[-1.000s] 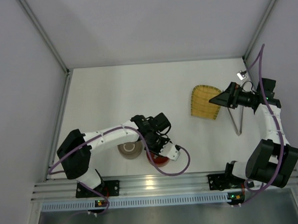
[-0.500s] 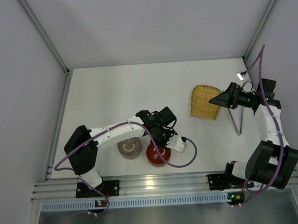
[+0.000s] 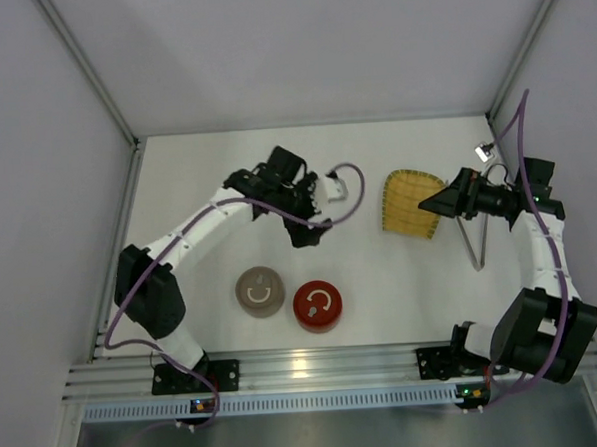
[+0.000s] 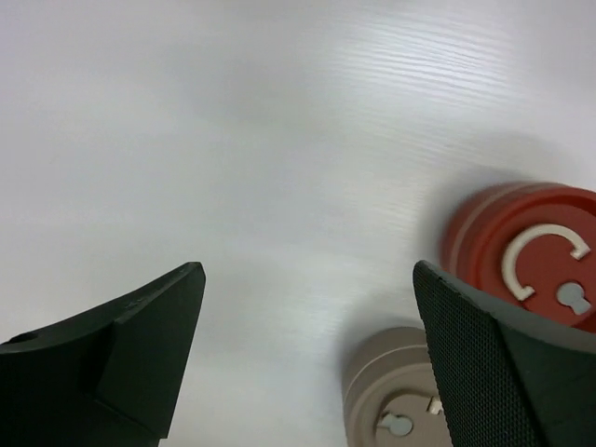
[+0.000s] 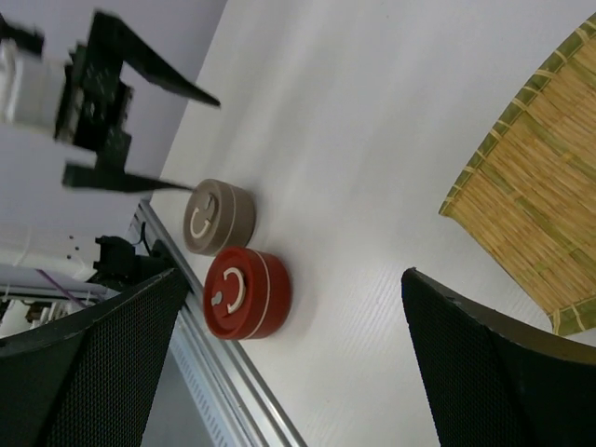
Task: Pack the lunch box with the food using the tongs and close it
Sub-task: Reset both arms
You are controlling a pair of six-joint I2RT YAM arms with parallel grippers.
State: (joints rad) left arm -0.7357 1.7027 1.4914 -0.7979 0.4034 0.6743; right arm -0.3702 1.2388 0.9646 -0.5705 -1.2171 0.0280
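The lunch box shows as two round lidded tins near the front edge, a red tin (image 3: 318, 305) (image 4: 526, 251) (image 5: 244, 293) and a beige tin (image 3: 260, 291) (image 4: 396, 391) (image 5: 219, 216), side by side. My left gripper (image 3: 307, 233) (image 4: 307, 279) hangs open and empty above the table, well behind both tins. The tongs (image 3: 475, 242) lie flat at the right, beside the yellow woven mat (image 3: 410, 205) (image 5: 531, 214). My right gripper (image 3: 432, 198) (image 5: 293, 275) is open and empty, over the mat's right edge and just behind the tongs. No food is in view.
Grey walls close in the table on the left, back and right. An aluminium rail (image 3: 326, 367) runs along the front edge with both arm bases on it. The left arm's purple cable (image 3: 342, 196) loops out beside its wrist.
My left gripper opened, let go of the red tin and rose away toward the middle back of the table. The red tin now stands free beside the beige one. The right arm stayed put.
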